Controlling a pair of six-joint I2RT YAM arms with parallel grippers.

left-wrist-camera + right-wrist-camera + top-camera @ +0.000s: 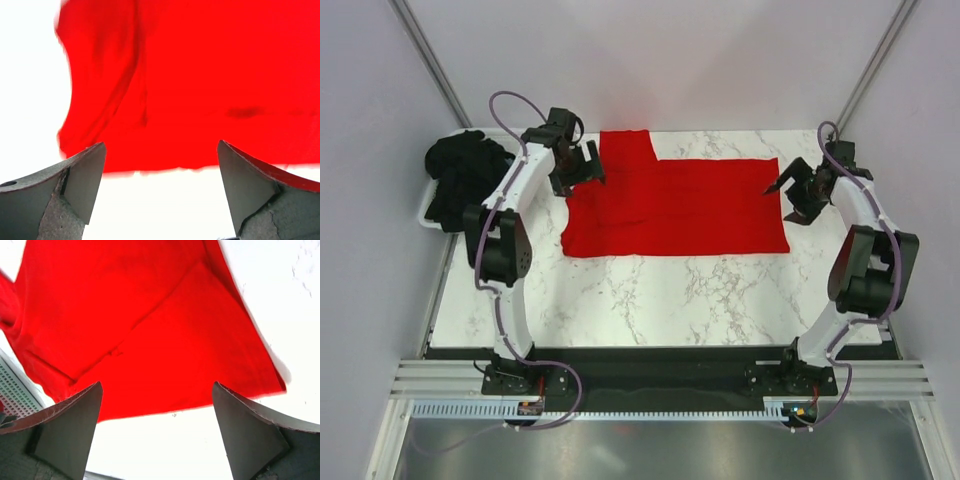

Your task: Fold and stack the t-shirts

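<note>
The red t-shirt (675,205) lies spread flat across the far half of the marble table, one sleeve sticking out toward the back. It fills the upper part of the left wrist view (190,80) and the right wrist view (145,325). My left gripper (582,170) is open and empty just above the shirt's left edge. My right gripper (798,192) is open and empty just off the shirt's right edge. Black t-shirts (463,178) lie heaped in the white tub (428,215) at the far left.
The marble tabletop (660,295) shows bare in front of the shirt. Grey walls and metal frame posts (428,60) close in the back and sides. The arm bases sit on a black rail (660,375) at the near edge.
</note>
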